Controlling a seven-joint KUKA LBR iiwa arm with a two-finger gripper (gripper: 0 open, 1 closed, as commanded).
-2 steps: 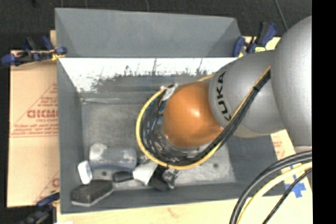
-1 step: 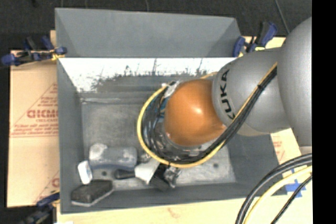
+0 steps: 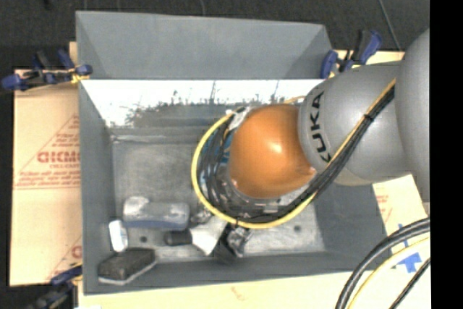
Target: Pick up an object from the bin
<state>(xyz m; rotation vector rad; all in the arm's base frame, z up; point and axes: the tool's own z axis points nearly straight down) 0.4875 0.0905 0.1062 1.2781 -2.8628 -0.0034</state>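
Orange wrist cover (image 3: pixel 268 152) masks my pincer (image 3: pixel 231 244); open or closed, I cannot tell. Just left, a crumpled white scrap (image 3: pixel 206 236) looks light and soft; pinch a fold.

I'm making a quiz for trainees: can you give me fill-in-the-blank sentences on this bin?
The wrist cover is ___ in colour. The flat dark grey thing lies in the bin's lower ___ corner. The crumpled scrap beside the gripper is ___.
Missing words: orange; left; white.
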